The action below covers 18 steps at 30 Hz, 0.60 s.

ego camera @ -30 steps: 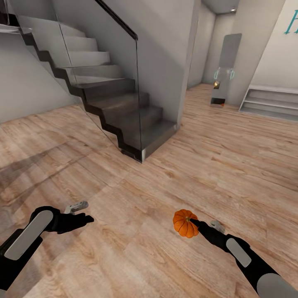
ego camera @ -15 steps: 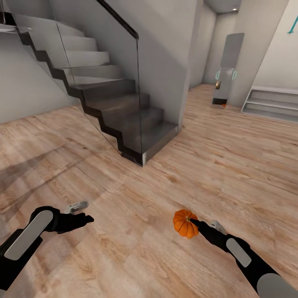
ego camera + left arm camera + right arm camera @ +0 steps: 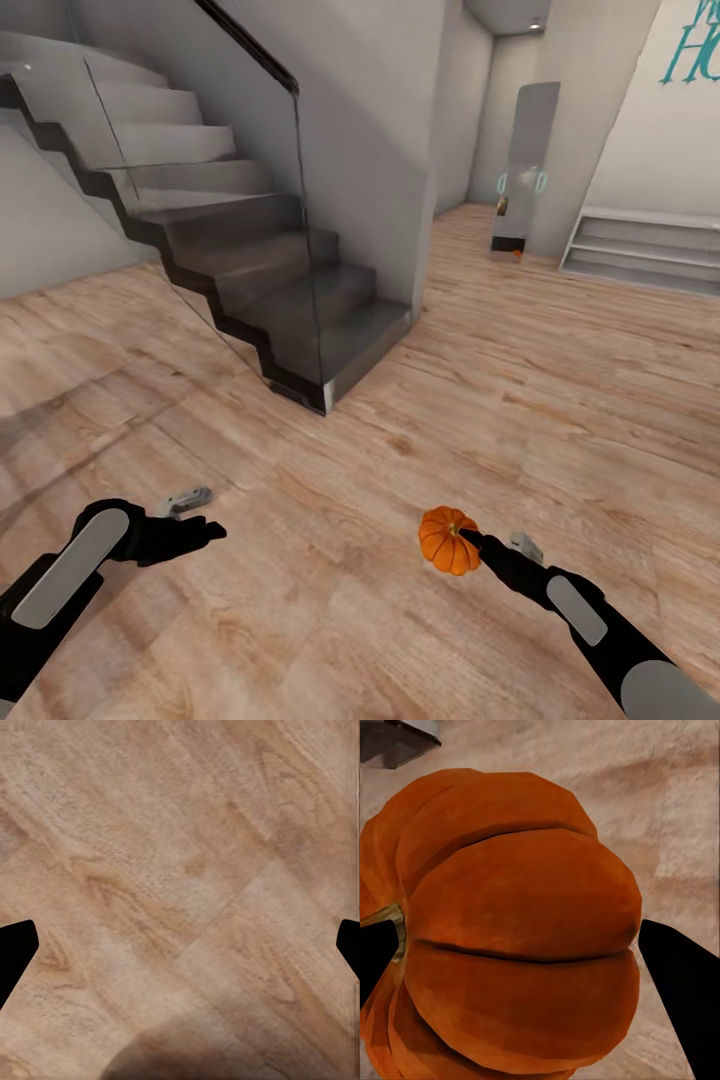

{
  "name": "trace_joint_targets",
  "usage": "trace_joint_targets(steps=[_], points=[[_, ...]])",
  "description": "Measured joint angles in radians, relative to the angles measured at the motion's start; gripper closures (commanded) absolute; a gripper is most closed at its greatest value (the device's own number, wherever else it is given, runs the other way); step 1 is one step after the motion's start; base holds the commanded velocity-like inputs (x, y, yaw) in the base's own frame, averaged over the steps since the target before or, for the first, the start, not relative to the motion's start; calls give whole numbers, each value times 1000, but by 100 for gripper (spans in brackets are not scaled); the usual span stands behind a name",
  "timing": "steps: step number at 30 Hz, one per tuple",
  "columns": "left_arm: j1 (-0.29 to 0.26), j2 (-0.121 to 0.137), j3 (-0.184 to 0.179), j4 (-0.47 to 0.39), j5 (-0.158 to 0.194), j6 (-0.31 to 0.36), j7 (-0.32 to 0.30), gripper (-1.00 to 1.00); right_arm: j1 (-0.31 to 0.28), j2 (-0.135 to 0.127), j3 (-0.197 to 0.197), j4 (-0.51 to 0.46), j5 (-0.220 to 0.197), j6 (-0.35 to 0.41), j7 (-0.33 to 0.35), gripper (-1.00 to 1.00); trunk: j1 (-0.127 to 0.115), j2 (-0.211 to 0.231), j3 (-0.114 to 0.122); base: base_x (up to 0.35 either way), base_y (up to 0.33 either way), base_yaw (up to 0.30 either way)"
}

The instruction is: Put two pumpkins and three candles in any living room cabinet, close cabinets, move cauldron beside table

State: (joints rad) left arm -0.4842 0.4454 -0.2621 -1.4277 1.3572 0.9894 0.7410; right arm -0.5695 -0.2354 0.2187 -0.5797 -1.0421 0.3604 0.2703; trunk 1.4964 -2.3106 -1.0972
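Orange pumpkin (image 3: 447, 540) sits clamped in your right gripper (image 3: 470, 541), above the wood floor (image 3: 360, 470), well short of the staircase (image 3: 270, 290); your left gripper (image 3: 195, 518) hangs spread, holding nothing.

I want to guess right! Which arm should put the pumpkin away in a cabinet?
Right. The right gripper already holds the pumpkin between its fingers. The left gripper is open and empty over the floor. No cabinet is in view yet.

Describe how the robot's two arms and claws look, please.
Both arms are black with a long light grey panel on the forearm. The left claw and the right claw each have two black fingers; in the wrist views the fingertips look plain black.
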Motion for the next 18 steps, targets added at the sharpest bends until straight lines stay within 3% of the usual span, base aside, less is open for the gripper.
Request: trace_joint_targets(steps=[6,18], points=[[0,-1,-4,2,1,0,6,-100,0,0,-2,-1,-6,20,-16,100,0,0,0,158,-151,-31],[0,-1,-6,2,1,0,0,-100,0,0,-3,0,-18,23,-5,100,0,0,-2,11,-12,-30]])
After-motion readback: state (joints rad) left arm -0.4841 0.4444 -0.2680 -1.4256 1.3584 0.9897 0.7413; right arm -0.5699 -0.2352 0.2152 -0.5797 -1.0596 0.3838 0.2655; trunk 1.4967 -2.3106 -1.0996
